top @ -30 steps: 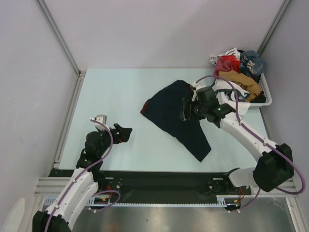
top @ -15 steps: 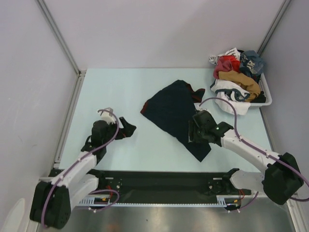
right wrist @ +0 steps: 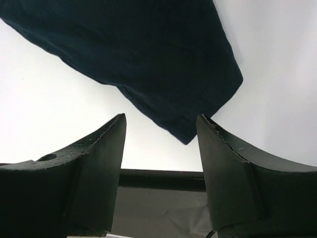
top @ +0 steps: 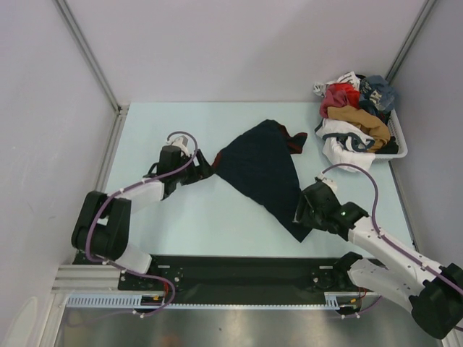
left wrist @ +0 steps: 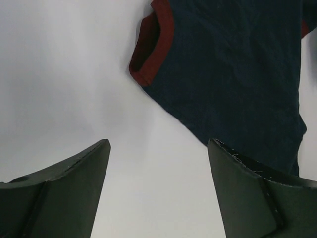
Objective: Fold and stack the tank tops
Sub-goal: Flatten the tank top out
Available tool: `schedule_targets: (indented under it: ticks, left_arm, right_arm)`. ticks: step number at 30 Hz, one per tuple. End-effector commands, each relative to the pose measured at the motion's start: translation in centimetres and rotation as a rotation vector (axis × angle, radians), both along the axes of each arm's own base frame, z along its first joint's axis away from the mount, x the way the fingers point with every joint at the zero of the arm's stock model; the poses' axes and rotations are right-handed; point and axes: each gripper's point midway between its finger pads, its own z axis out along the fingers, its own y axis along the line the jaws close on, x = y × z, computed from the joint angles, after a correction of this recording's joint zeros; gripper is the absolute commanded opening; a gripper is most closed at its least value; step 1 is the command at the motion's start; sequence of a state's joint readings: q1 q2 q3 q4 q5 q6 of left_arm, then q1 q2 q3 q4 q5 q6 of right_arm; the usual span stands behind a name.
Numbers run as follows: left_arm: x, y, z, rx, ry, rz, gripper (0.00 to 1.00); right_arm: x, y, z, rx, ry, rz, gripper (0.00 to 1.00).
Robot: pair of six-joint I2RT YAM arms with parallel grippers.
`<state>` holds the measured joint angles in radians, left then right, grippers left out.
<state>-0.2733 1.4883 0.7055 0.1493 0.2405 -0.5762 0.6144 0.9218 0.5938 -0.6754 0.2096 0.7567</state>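
Note:
A dark navy tank top (top: 262, 168) with maroon trim lies spread flat mid-table. Its maroon-edged left corner (left wrist: 152, 45) shows ahead of my left gripper (left wrist: 158, 145), which is open over bare table just short of the cloth. In the top view the left gripper (top: 202, 168) sits at that left corner. My right gripper (top: 303, 212) hovers open at the top's near pointed corner (right wrist: 187, 135), whose tip lies between the fingers (right wrist: 99, 148) without being pinched. A white top with dark trim (top: 346, 150) hangs over the tray's edge.
A white tray (top: 400, 142) at the back right holds a heap of red, mustard, denim and white clothes. The black rail (top: 239, 273) runs along the table's near edge, close behind the right gripper. A metal frame post (top: 87, 54) borders the left side.
The left arm reached forward and right to the navy top's left corner. The right arm drew back from the top's middle to its near corner. The cloth lies as before.

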Motion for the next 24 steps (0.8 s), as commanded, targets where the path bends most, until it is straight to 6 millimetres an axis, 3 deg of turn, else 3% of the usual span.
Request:
schedule_targets:
  ticks: [1,3,5,6,13,16,17,19,20,21,22,23,24]
  left_arm:
    - [1.9,-0.4,-0.2,0.022,0.02,0.015,0.85]
    - [2.3,-0.8,-1.6,0.034,0.063,0.01,0.82]
    - [3.1,-1.6,-1.6,0.037,0.072,0.002,0.77]
    - [3.2,-1.9,-2.8,0.05,0.102,-0.001,0.75]
    - [6.8,-1.7,-3.6,0.129,0.125,0.052,0.69]
    - [7.4,-1.6,-4.5,0.156,0.15,0.052,0.55]
    - [7.5,-1.5,-4.6,0.163,0.152,0.053,0.38]
    - [7.6,-1.5,-4.9,0.166,0.158,0.054,0.26]
    - [7.6,-1.6,-4.8,0.16,0.158,0.05,0.08]
    - [7.5,-1.5,-4.6,0.159,0.155,0.054,0.0]
    - [7.1,-1.0,-4.8,0.165,0.165,0.07,0.0]
    - [7.3,-0.4,-3.4,0.156,0.133,0.096,0.01]
    - [7.8,2.1,-3.0,0.132,0.132,0.161,0.0]
  right_arm:
    - [0.3,0.3,0.6,0.049,-0.033,-0.04,0.63]
    - [0.1,0.1,0.4,0.047,-0.028,-0.057,0.63]
    - [-0.1,-0.7,0.1,0.026,-0.019,-0.099,0.63]
    - [-0.1,-1.0,0.2,0.021,-0.026,-0.121,0.63]
    - [-0.4,-0.9,0.6,0.081,-0.06,-0.141,0.64]
    - [-0.4,-1.1,0.8,0.078,-0.067,-0.144,0.63]
    - [-0.5,-1.1,0.9,0.079,-0.069,-0.144,0.63]
    - [-0.6,-1.3,0.7,0.074,-0.064,-0.148,0.63]
    - [-0.7,-1.3,0.6,0.073,-0.058,-0.15,0.63]
    - [-0.8,-1.3,0.4,0.073,-0.051,-0.152,0.63]
    - [-0.8,-1.3,0.2,0.07,-0.046,-0.158,0.63]
    - [-0.8,-1.3,0.0,0.07,-0.041,-0.167,0.63]
    - [-0.8,-1.2,-0.1,0.073,-0.039,-0.163,0.63]
